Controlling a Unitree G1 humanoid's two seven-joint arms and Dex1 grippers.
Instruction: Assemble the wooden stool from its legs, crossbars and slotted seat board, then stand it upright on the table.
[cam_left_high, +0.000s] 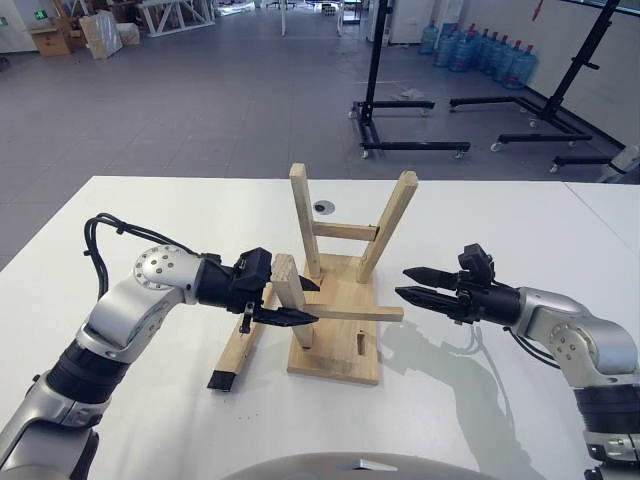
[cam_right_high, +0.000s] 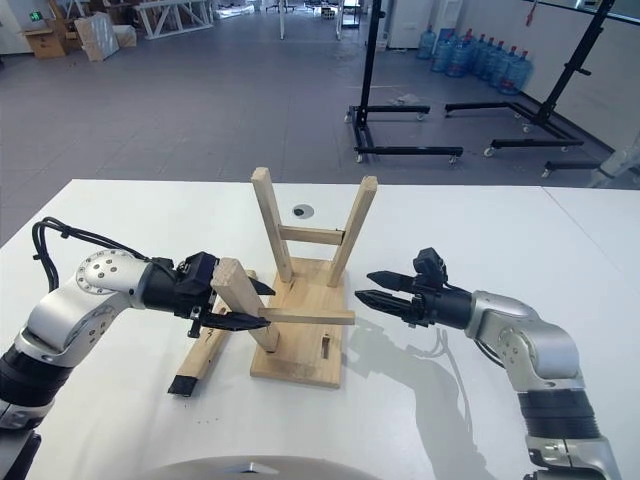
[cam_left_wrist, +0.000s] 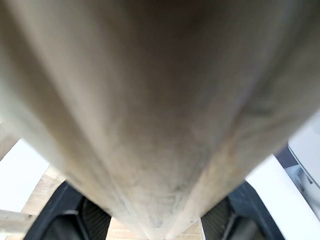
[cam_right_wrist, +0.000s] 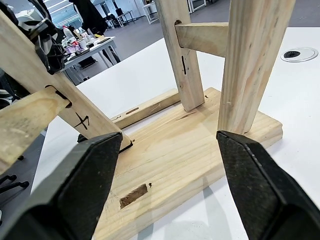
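**Stool part-built, upside down on the surface**

Head views: The seat board (cam_left_high: 335, 358) lies flat on the white surface (cam_left_high: 150, 210). Two far legs (cam_left_high: 300, 215) stand upright in it, joined by a crossbar (cam_left_high: 345, 232). The near leg (cam_left_high: 285, 275) stands tilted on the board's left part, and a second crossbar (cam_left_high: 355, 313) juts from it toward the right. The left claw (cam_left_high: 312, 302) is pinching this near leg, one finger on each side. A loose leg (cam_left_high: 240, 350) with a dark foot lies on the surface beside the board's left edge. The right claw (cam_left_high: 402, 282) is spread, just beside the second crossbar's free end and not touching it.

Left wrist view: Wood of the near leg sits between the two dark fingers (cam_left_wrist: 75, 220).

Right wrist view: Fingers (cam_right_wrist: 85, 190) are wide apart above the board's edge, with the far legs straight ahead. A free slot (cam_right_wrist: 134, 196) shows in the board.
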